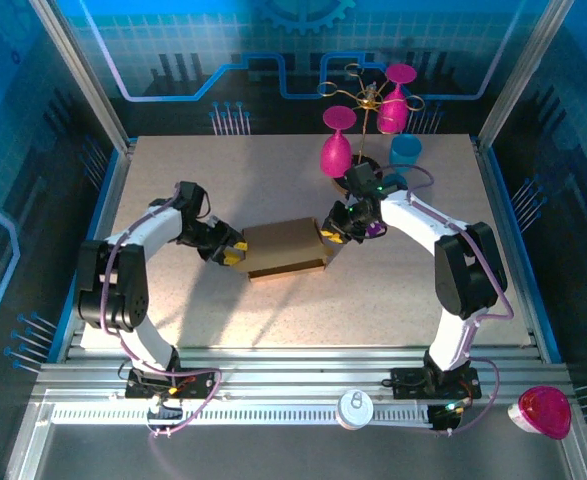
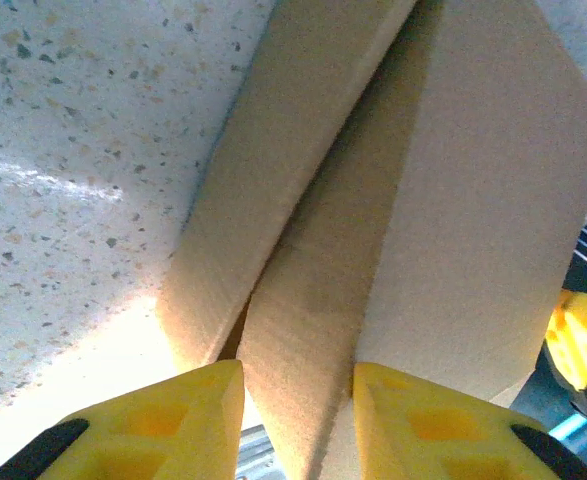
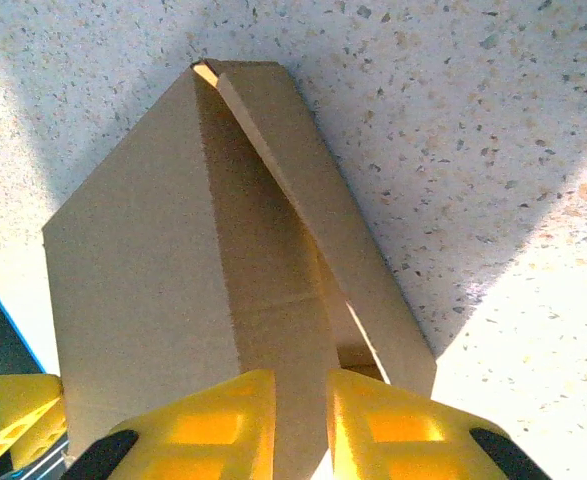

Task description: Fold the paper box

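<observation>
Paper box (image 1: 286,249) lies mid-frame, long axis left–right — left hand (image 1: 235,252) is by its left end, right hand (image 1: 330,232) its right, equally near

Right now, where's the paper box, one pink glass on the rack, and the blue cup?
paper box (image 1: 285,248): top external view, middle of its brown top panel.
pink glass (image 1: 336,155): top external view, on its bowl, the left one on the rack.
blue cup (image 1: 406,150): top external view, its side wall.

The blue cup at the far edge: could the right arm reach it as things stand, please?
Probably yes: the right tool is beside the brown cardboard box, not gripping it; the blue cup stands just behind that arm.
</observation>
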Action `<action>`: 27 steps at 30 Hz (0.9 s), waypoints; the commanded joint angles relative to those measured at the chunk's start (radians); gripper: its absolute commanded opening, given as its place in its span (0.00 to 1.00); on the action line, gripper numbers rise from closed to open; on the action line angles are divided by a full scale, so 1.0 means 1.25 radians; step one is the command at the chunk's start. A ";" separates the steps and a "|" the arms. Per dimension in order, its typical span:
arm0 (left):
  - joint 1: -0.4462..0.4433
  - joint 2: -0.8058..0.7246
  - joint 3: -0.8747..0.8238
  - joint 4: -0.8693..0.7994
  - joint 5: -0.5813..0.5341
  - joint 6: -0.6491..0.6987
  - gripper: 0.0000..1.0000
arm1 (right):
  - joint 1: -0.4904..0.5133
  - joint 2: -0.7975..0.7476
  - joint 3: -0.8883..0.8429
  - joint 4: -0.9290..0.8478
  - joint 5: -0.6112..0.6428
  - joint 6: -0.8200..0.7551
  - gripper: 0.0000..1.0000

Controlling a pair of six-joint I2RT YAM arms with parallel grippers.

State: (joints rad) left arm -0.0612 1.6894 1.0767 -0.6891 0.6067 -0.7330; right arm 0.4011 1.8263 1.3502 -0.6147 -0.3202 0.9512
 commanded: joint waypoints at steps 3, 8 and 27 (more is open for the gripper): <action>-0.021 0.026 0.004 -0.018 -0.040 0.036 0.35 | 0.012 0.029 0.019 -0.035 0.002 -0.060 0.26; -0.026 0.032 0.009 -0.031 -0.076 0.071 0.35 | 0.014 0.049 0.033 -0.049 -0.004 -0.117 0.39; -0.030 0.074 -0.010 0.073 -0.085 0.168 0.30 | -0.081 0.081 -0.081 0.180 -0.267 -0.356 0.58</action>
State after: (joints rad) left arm -0.0910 1.7668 1.0763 -0.6106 0.5297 -0.5686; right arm 0.3172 1.9041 1.2781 -0.4751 -0.5339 0.5510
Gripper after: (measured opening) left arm 0.300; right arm 0.577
